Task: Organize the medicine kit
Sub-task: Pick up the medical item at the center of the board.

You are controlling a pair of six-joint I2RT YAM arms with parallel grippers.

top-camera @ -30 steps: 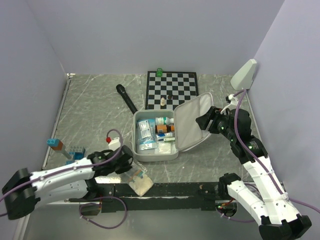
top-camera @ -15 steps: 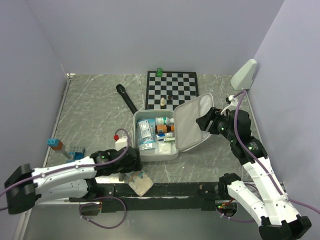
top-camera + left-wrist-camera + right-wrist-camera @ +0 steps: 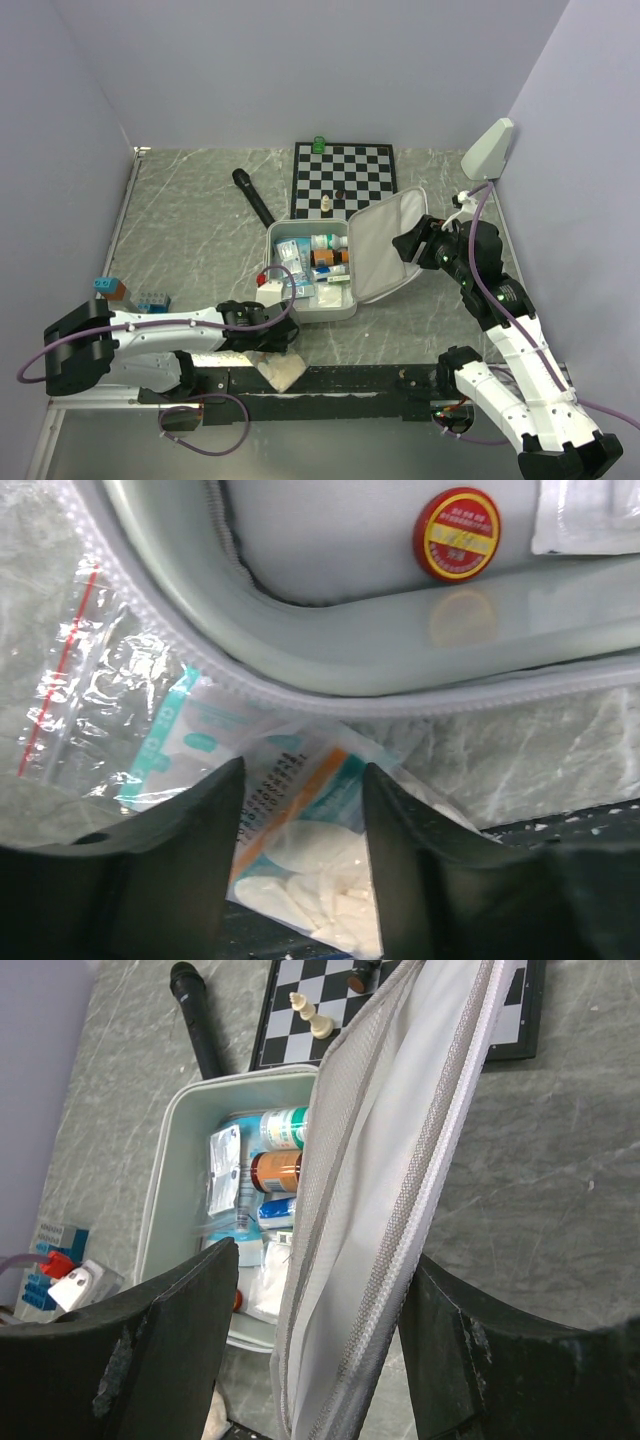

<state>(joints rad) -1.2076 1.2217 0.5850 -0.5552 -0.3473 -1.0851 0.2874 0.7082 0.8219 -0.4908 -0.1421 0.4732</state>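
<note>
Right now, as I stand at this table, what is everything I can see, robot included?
medicine kit: one, pale grey, open, mid-table
bottles: two showing, white-teal and orange, inside the kit
chessboard: one, black-and-white, behind the kit
chess pieces: two, one white and one dark, on the board's near side
rod: one, black, left of the chessboard
wedge: one, white, far right by the wall
blocks: small cluster, blue, left edge
packets: several, teal, orange, clear, outside the kit's near wall
left pincer: black, jaws apart over the packets
right pincer: black, jaws astride the kit's raised lid
</note>
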